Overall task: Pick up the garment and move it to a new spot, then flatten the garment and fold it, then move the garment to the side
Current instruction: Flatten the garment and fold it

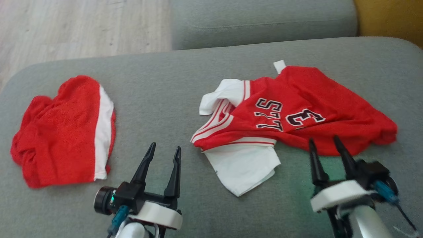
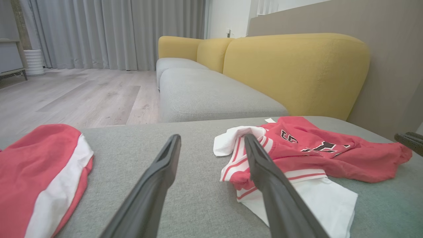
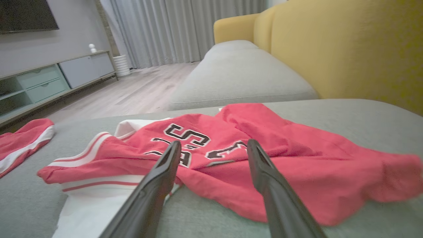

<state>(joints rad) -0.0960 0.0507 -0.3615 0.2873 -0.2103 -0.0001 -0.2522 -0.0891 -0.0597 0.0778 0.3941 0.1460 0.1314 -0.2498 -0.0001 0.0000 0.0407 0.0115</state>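
Garment (image 1: 297,109) is lying free; left gripper (image 1: 165,147) and right gripper (image 1: 323,138) are both gaping wide, holding nothing. It is stretching from 9 to 3 o'clock.

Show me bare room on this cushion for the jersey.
Widest bare patch: cushion centre, between the folded red garment and the jersey, ahead of the left gripper. Narrow strip along the far edge. Right half is crowded.

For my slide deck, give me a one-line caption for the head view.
Open left gripper and right gripper poised before a crumpled red-and-white jersey on a grey fabric cushion.
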